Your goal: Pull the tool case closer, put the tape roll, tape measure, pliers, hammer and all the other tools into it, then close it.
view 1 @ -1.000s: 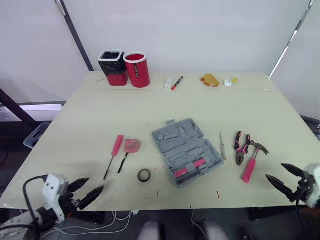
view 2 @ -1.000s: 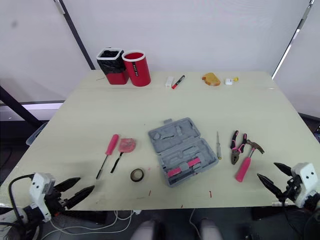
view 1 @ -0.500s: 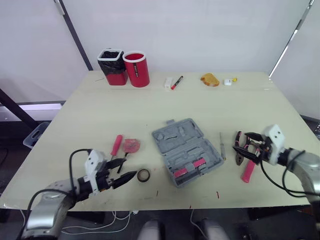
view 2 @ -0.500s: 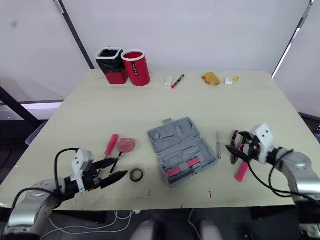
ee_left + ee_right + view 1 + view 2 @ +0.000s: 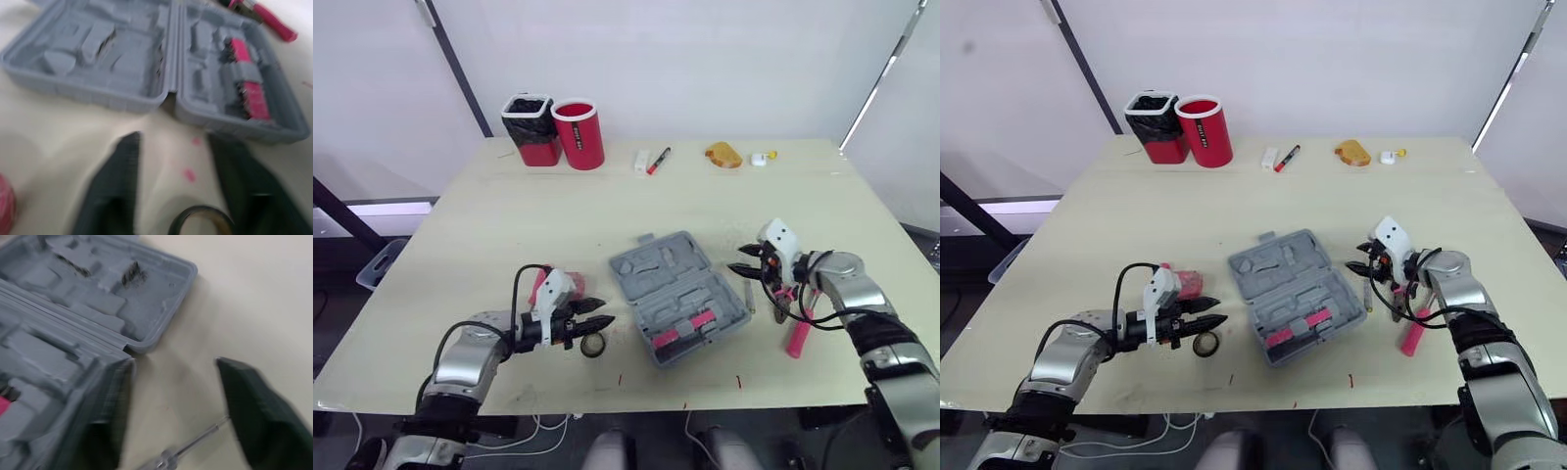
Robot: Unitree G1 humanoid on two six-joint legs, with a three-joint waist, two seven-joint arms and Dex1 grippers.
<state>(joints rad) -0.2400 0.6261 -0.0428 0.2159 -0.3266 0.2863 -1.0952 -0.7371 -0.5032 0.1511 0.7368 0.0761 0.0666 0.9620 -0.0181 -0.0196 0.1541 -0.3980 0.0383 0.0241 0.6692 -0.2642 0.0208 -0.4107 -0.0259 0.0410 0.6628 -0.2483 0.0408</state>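
**Two open pairs of fingers flank the tool case; nothing is packed yet**

Head view: the tool case [image 5: 680, 294] lies open and flat in the middle of the table [image 5: 607, 211]. Its lid half points toward 11 o'clock and its tray half, with pink inserts, toward 5 o'clock. Take the case as the dial's centre and the far table edge as 12.

- The left fingers [image 5: 585, 305] hover at 8 o'clock, spread apart and empty, tips aimed at the case.
- The tape roll [image 5: 594, 344] lies just beside them, at 7 o'clock.
- The right fingers [image 5: 744, 269] are at 2 o'clock, also spread and empty, tips aimed at the case's corner.
- At 3 o'clock lie a thin screwdriver [image 5: 749, 294], the pliers [image 5: 782, 308] and the pink-handled hammer [image 5: 798, 335].
- At 9 o'clock lies a pink flat tool [image 5: 1191, 283].
- A yellow thing, probably a slice of bread, rests well apart at 1 o'clock, near the far edge.

Every tool is still outside the case. The flanking pose probably serves to pick up separate tools on both sides of the case.

Left wrist view: both black fingers stand wide. The case's long side is just ahead of them, and the tape roll lies untouched between their bases. That spread would suit either the case wall or the roll.

Right wrist view: the fingers are parted over bare table. The case's corner is near one of them but apart from it, and the thin screwdriver's shaft lies between them. Closing here could catch the screwdriver rather than the case wall.
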